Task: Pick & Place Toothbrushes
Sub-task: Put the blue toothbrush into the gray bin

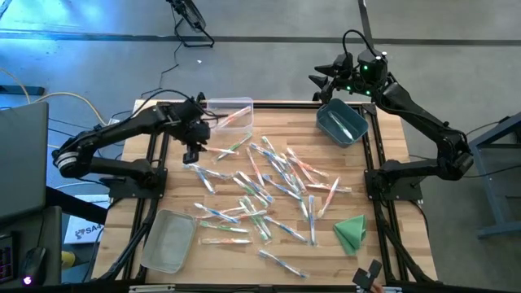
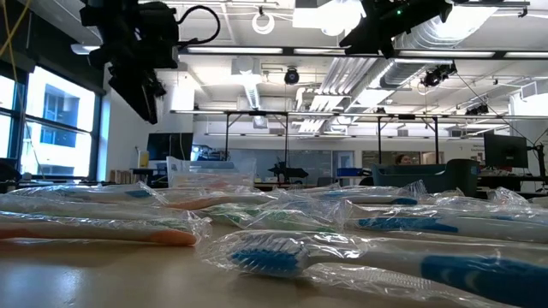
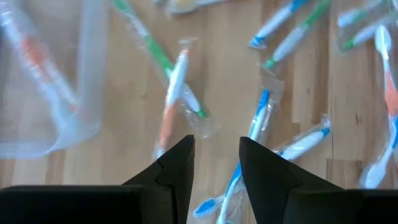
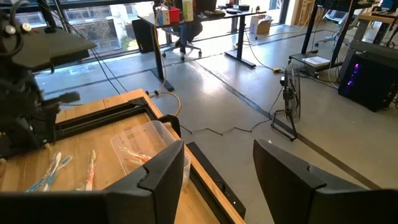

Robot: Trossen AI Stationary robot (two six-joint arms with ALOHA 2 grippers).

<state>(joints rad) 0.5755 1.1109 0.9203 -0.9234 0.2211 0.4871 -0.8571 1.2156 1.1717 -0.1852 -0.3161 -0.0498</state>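
L pincer [image 1: 194, 155] open, empty — above toothbrushes [image 1: 269, 183], beside clear bin [image 1: 229, 115].

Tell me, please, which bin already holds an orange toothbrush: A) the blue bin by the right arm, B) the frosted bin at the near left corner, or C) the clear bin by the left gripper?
C: an orange toothbrush lies inside the clear bin; only the frosted one looks empty.

Dozens of toothbrushes [image 1: 269, 175], three bins [image 1: 342, 124]
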